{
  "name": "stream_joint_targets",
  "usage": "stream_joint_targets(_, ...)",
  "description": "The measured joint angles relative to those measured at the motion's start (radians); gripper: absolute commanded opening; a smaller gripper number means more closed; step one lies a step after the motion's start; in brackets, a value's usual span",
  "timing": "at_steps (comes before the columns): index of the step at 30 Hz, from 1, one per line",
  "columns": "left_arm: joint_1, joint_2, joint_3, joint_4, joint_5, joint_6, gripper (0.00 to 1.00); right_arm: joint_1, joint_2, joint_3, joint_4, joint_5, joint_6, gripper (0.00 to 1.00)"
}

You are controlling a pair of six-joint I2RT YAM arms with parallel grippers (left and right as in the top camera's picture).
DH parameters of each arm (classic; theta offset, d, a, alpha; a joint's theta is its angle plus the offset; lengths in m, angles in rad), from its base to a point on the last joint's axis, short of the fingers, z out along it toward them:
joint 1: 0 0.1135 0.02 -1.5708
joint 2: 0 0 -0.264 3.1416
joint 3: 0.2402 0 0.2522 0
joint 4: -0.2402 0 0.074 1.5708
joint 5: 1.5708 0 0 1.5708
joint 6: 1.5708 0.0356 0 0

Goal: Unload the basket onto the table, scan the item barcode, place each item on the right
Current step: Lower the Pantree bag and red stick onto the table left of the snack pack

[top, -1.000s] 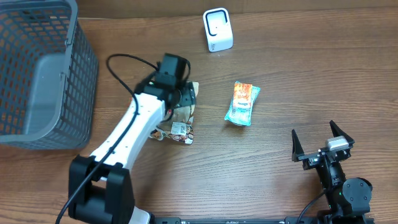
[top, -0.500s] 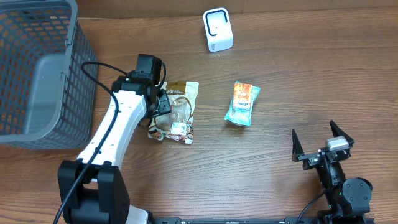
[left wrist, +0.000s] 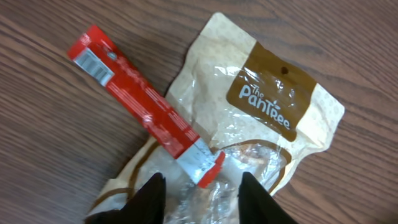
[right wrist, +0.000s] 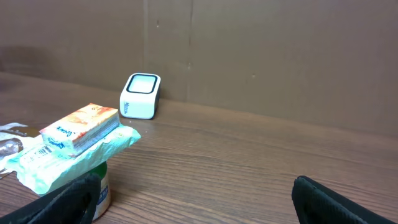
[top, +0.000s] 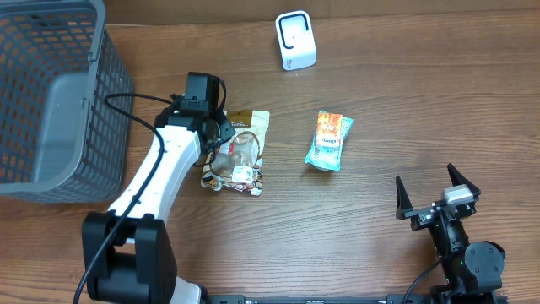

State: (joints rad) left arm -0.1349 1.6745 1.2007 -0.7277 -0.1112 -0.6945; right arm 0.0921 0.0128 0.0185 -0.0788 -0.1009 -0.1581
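A beige pouch (top: 242, 154) with a brown label lies on the wooden table, with a red stick packet (left wrist: 143, 109) lying slantwise across it. The stick's barcode end points up and to the left in the left wrist view. My left gripper (top: 221, 139) hangs low over the pouch (left wrist: 273, 118). Its dark fingertips (left wrist: 153, 194) stand a narrow gap apart, straddling the pouch's crinkled clear window just below the stick's lower end, so my left gripper (left wrist: 202, 196) is open. The white barcode scanner (top: 295, 40) stands at the back. My right gripper (top: 438, 192) rests open at the front right, holding nothing.
A grey mesh basket (top: 51, 101) fills the back left corner. A teal and orange snack packet (top: 329, 140) lies between the pouch and the right arm. In the right wrist view that packet (right wrist: 74, 134) sits at the left, with the scanner (right wrist: 140, 96) behind it.
The left arm has moved slightly left and still hangs over the pouch. Its jaws have narrowed a good deal. The right arm has not moved.
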Motion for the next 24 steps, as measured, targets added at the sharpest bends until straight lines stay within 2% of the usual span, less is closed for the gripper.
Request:
stream_joint_targets(8,0.016,0.099,-0.001,0.034,0.018,-0.098,0.29,0.0,0.0,0.0,0.0,0.0,0.0,1.0)
stream_joint_targets(16,0.049,0.162,-0.003,0.055,0.023,-0.124,0.32,0.0,0.0,0.0,0.0,0.0,0.0,1.0)
stream_joint_targets(19,0.053,0.184,-0.003,0.077,0.025,-0.128,0.36,0.0,0.0,0.0,0.0,0.0,0.0,1.0)
stream_joint_targets(22,0.052,0.203,-0.003,0.09,0.029,-0.135,0.35,0.0,0.0,0.0,0.0,0.0,-0.001,1.0)
stream_joint_targets(24,0.052,0.21,-0.003,0.091,0.034,-0.138,0.3,0.0,0.0,0.0,0.0,0.0,0.0,1.0)
